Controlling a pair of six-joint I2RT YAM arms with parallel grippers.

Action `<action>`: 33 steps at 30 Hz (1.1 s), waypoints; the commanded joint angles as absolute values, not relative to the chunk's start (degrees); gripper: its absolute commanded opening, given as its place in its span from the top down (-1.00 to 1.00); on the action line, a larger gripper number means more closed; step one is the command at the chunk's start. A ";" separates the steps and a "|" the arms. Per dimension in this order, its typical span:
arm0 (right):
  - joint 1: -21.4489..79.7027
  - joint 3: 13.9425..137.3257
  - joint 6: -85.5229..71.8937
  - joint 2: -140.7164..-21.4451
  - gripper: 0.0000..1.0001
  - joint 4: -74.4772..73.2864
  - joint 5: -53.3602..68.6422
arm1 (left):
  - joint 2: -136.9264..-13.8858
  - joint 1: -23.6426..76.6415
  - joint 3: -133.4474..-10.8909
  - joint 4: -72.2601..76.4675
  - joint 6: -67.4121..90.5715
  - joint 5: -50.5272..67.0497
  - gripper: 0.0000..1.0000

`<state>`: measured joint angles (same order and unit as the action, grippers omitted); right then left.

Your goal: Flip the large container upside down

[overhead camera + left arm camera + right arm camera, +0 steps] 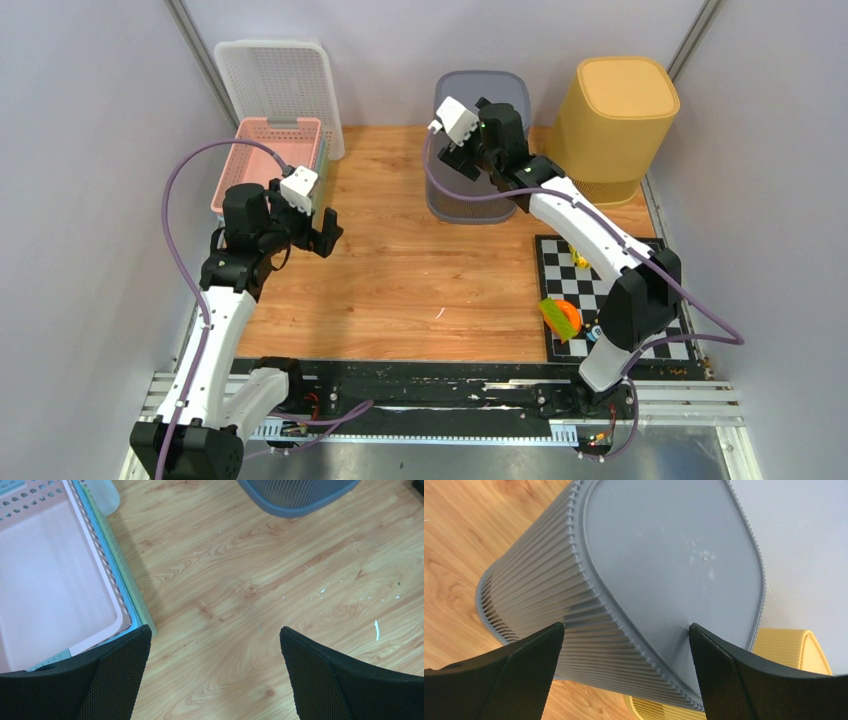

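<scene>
The large grey ribbed container (470,200) stands at the back centre of the wooden table with its flat closed base up and its wider end down. In the right wrist view its base (664,545) takes up much of the frame. My right gripper (462,163) is open over its top edge (626,630), one finger by the ribbed wall and the other over the flat base. My left gripper (325,232) is open and empty above bare wood (215,635), beside the pink basket. The container's lower edge (295,495) shows at the top of the left wrist view.
A yellow ribbed container (610,120) stands right of the grey one and shows behind it (784,650). A pink basket (270,160) sits at the left (50,580), with a white basket (278,85) leaning behind it. A chequered mat (620,300) holds an orange and green toy (560,317).
</scene>
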<state>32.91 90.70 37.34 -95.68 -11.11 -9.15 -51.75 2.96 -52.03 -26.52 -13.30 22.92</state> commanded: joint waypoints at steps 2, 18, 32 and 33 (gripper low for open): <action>28.33 90.41 36.51 -98.31 -0.91 -15.64 -8.67 | -51.56 2.57 -51.15 -25.00 -13.74 23.73 -1.00; 21.74 90.15 39.49 -100.71 -0.91 -15.60 -5.46 | -51.83 2.55 -51.24 -25.05 -13.71 23.73 -1.00; 18.32 88.55 48.59 -100.13 -0.92 -17.78 -3.34 | -51.99 2.55 -51.17 -25.01 -13.76 23.91 -1.00; 18.16 88.53 49.40 -100.19 -0.93 -18.02 -3.54 | -52.03 2.60 -51.16 -25.03 -13.72 23.92 -1.00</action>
